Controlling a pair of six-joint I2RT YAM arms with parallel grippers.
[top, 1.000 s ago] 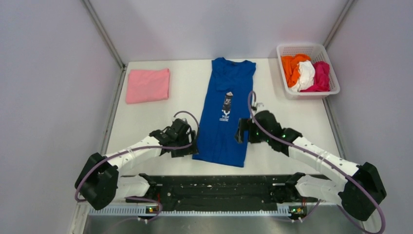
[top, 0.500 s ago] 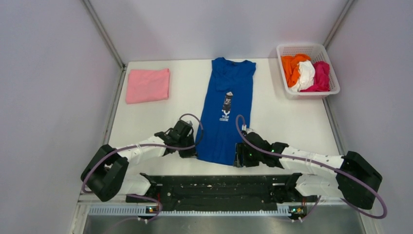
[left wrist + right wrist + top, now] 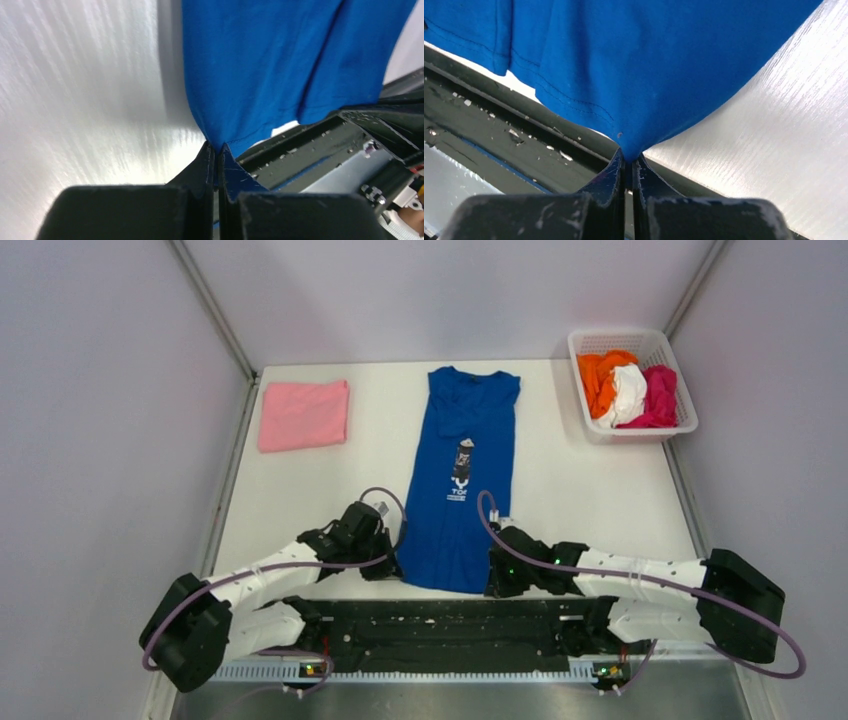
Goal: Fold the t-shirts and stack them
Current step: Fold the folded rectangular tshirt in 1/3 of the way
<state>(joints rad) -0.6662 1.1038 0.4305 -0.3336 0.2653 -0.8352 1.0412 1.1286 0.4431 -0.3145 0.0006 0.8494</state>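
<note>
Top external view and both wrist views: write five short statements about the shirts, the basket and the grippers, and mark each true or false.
1. The left gripper is shut on a near corner of the royal-blue printed t-shirt. True.
2. The right gripper hangs open above the white table. False: it is shut on the shirt's other near corner.
3. The light pink t-shirt lies folded at the table's far left. True.
4. The white plastic lattice basket is empty. False: it holds an orange garment, a white garment and a magenta garment.
5. The blue shirt overlaps the pink one. False: bare table separates them.
</note>
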